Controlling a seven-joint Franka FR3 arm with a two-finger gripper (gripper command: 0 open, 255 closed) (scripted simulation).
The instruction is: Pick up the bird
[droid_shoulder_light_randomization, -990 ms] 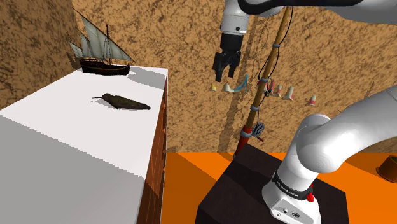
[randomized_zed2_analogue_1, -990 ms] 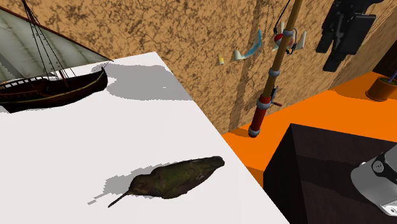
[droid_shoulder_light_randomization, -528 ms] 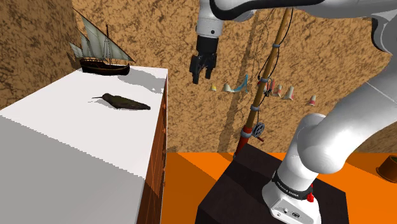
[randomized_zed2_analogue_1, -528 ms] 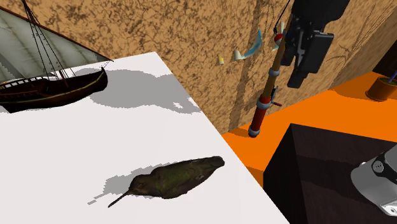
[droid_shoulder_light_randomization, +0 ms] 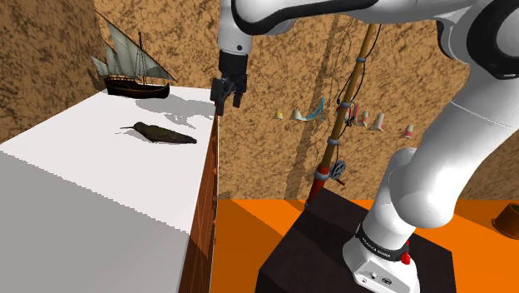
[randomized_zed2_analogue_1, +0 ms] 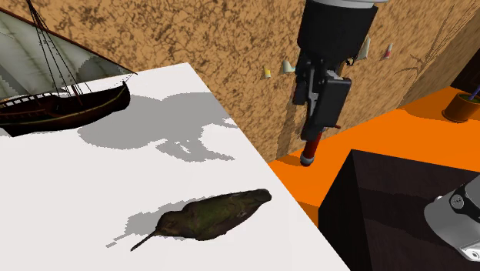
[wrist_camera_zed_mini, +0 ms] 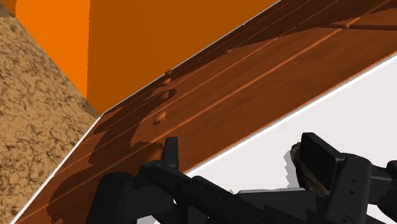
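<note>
The one piece of writing I can find is on my own body. In the shoulder view, a black band (droid_shoulder_light_randomization: pixel 378 247) rings the foot of my arm (droid_shoulder_light_randomization: pixel 416 191), just above the white base block (droid_shoulder_light_randomization: pixel 374 270) that sits on the dark stand (droid_shoulder_light_randomization: pixel 324 241). A short line of small white letters runs along that band, following its slant toward the red knob (droid_shoulder_light_randomization: pixel 405 259) at its lower end. The letters are too small for me to make out, so I cannot give a word, brand or number. Nothing else in front of me can be read.
</note>
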